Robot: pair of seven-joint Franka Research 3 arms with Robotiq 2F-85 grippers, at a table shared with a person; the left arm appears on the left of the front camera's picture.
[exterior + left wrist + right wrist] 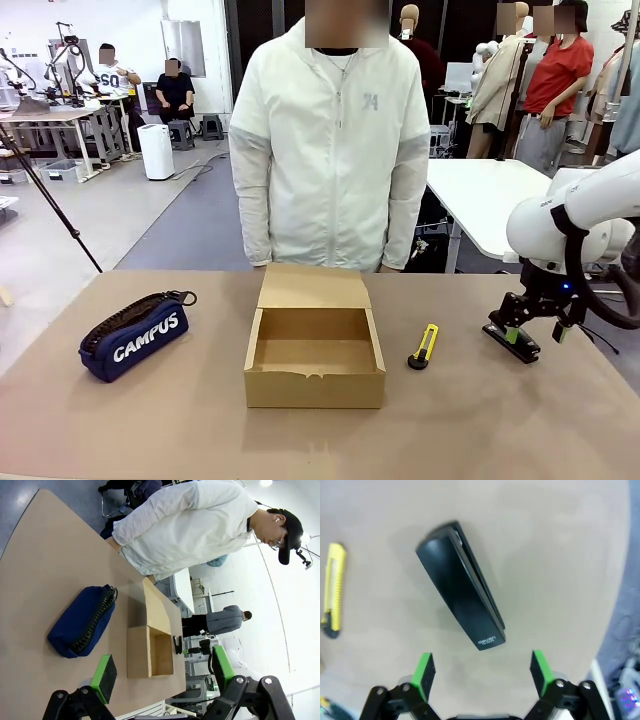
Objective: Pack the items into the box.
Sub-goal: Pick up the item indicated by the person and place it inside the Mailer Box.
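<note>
Item 1, black stapler (462, 587): lies flat on the counter (150, 420) at the robot's right, directly beneath the right gripper (482, 667), untouched. Judged stiff, dense, smooth-topped and a little slippery; best taken across its narrow width near mid-length.
Item 2, utility knife (425, 346): between stapler and box, just right of the box. Slim, light, low-lying; pinch across its thin sides.
Item 3, navy pouch (135, 335), lettered CAMPUS: well left of the box. Soft, yielding, likely light; take across the body, clear of the zip.
Receptacle, cardboard box (314, 388): centre of counter, flap open toward the person, interior bare. Light; likely to slide if nudged.
Over item 1, right gripper: jaws spread wide, holding nothing.
Idle, left gripper (163, 669): raised above the counter, jaws wide apart, empty
</note>
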